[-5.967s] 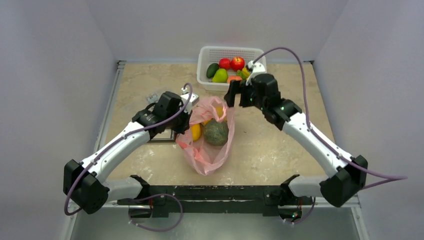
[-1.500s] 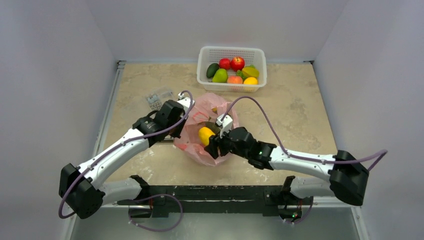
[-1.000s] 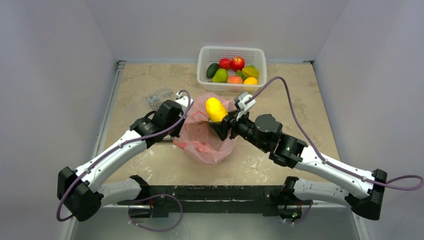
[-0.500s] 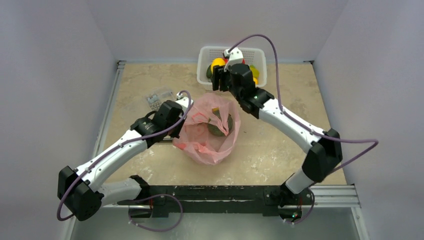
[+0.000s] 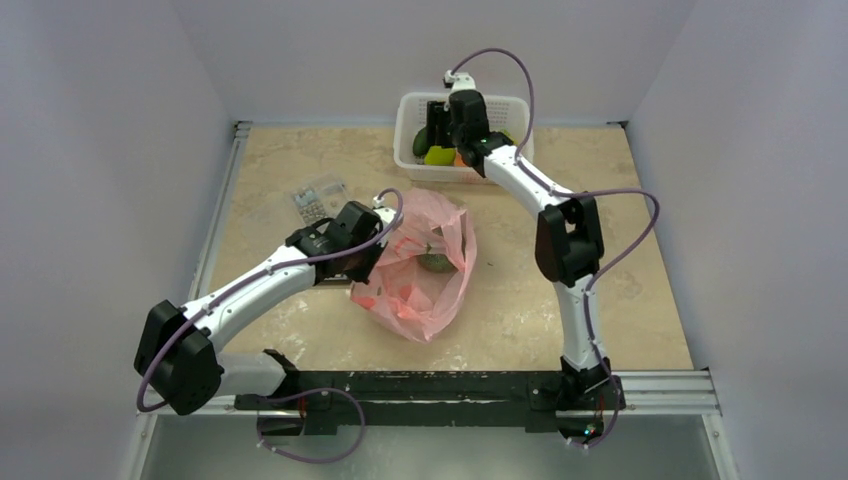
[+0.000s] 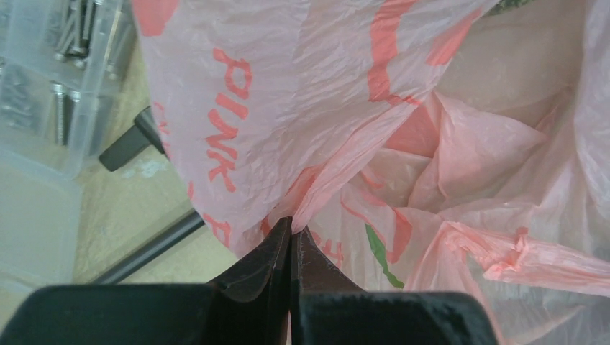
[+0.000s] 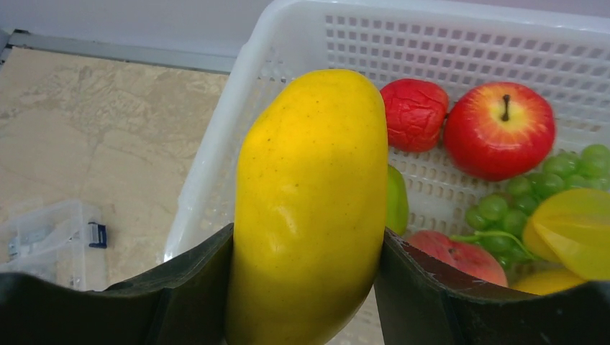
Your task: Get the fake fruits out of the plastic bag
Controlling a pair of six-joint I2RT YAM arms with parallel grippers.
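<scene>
The pink plastic bag (image 5: 425,280) lies mid-table with its mouth open upward. My left gripper (image 5: 372,238) is shut on a fold of the bag's rim (image 6: 291,224), holding that edge up. A dull-green rough melon (image 5: 436,260) shows inside the bag. My right gripper (image 5: 438,112) reaches over the left end of the white basket (image 5: 512,101) and is shut on a yellow fruit (image 7: 309,201), held upright between both fingers (image 7: 194,287) above the basket's near-left corner. The gripper hides that fruit in the top view.
The basket (image 7: 431,18) holds two red apples (image 7: 500,129), green grapes (image 7: 568,180), a peach-coloured fruit (image 7: 449,255), a yellow-green fruit (image 5: 440,155) and other pieces. A clear box of screws (image 5: 318,198) lies left of the bag, beside my left arm. Walls enclose the table.
My right arm carried the yellow fruit from above the bag out to over the basket's left end. My left gripper shifted slightly right, still pinching the bag's rim.
</scene>
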